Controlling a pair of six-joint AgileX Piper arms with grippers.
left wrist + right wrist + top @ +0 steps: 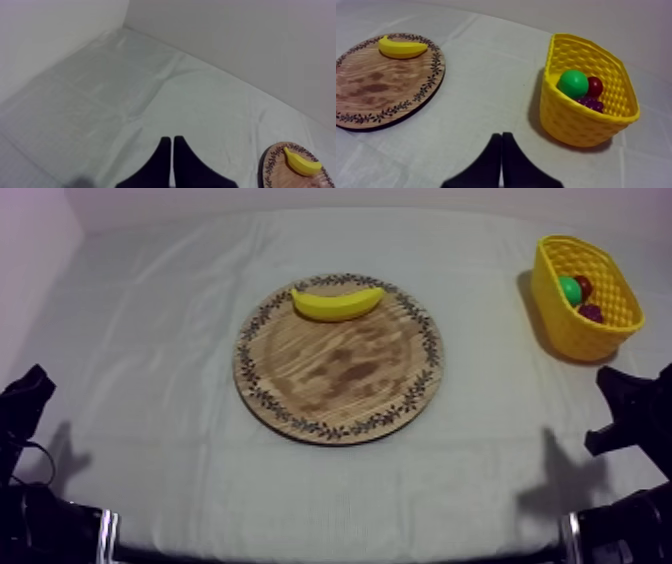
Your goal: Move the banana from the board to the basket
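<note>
Lying on the far part of the round wooden board with a patterned rim (340,383), the yellow toy banana (338,303) rests on its side. Its curved belly faces the board's middle and both tips turn toward the back of the counter (150,388), which is covered by a grey-white cloth. Nothing touches the banana. The board sits near the middle of the counter.

The yellow plastic basket with a lattice wall (585,333) stands at the far right, well apart from the board. Inside it are a green rounded toy fruit (569,289), a small red fruit (584,285) just beside it, and a dark purple bunch of grapes (591,312) lower down against the wall.

The left arm (25,403) sits low at the near left edge and the right arm (630,408) low at the near right edge, both well away from the board.

In the left wrist view the left jaws are closed on nothing, the two black fingers (161,160) lying together as a narrow wedge over bare cloth, with the board and banana off to one side. In the right wrist view the right jaws are likewise pressed together and hold nothing, the fingers (495,160) pointing at the cloth between the board and the basket.
</note>
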